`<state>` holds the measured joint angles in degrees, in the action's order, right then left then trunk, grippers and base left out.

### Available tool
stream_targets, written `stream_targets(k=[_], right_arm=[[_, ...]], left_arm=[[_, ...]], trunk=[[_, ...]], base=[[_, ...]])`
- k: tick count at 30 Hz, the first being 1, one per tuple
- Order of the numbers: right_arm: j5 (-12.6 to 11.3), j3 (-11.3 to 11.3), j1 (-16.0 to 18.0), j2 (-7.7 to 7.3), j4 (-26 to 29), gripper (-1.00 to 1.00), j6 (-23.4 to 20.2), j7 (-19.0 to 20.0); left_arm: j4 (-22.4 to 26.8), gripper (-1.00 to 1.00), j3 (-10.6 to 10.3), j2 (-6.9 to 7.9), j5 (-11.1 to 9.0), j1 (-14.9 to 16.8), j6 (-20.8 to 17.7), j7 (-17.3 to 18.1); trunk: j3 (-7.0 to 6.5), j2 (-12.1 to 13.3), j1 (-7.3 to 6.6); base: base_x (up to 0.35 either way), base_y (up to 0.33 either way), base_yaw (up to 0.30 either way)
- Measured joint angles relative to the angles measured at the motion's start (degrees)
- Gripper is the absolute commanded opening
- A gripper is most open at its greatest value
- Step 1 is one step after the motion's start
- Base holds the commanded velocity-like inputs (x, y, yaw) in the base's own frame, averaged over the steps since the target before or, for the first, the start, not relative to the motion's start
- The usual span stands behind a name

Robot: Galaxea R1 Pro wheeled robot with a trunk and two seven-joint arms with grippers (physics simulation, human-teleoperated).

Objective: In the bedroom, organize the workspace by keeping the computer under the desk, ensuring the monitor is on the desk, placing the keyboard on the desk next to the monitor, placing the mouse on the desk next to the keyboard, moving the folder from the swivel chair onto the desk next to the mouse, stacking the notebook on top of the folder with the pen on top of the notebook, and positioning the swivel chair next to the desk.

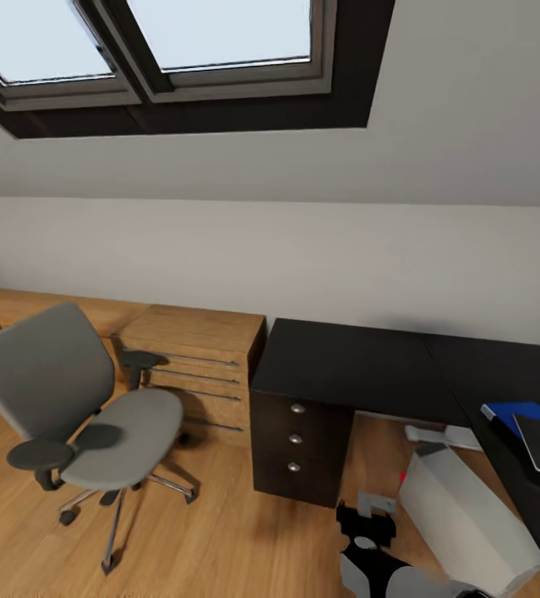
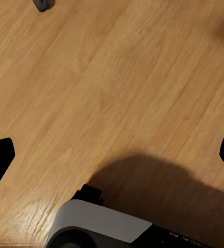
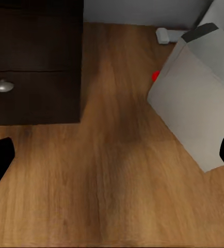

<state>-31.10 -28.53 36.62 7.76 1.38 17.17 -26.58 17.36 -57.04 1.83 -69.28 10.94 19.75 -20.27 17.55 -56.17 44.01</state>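
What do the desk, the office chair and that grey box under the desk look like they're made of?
The desk looks like black board with a faintly glossy top; its drawer unit has round silver, metal-looking knobs. The swivel chair seems grey fabric-covered, with black plastic-like armrests and shiny chrome-looking legs. The computer is a plain matte light grey box, whether metal or plastic is unclear.

Bright daylight from the skylight, soft shadows on wood floor, slightly blurred renders
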Motion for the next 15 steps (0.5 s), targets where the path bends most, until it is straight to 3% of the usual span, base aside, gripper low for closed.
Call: stream_targets(k=[6, 15], right_arm=[[0.1, -0.4, -6.2, -0.3, -1.9, 1.0, 3.0, 3.2], [0.1, -0.7, -14.3, -1.62, -2.5, 1.0, 13.7, 4.5]], left_arm=[[-0.1, 1.0, 0.0, 0.07, -0.1, 0.0, -0.3, 0.0], [-0.2, 1.0, 0.1, 0.07, -0.2, 0.0, -1.2, 0.0]], trunk=[[-1.08, 2.4, -1.32], [-2.7, 6.0, -3.3]], base=[[-0.002, 0.0, 0.279], [0.0, 0.0, 0.28]])
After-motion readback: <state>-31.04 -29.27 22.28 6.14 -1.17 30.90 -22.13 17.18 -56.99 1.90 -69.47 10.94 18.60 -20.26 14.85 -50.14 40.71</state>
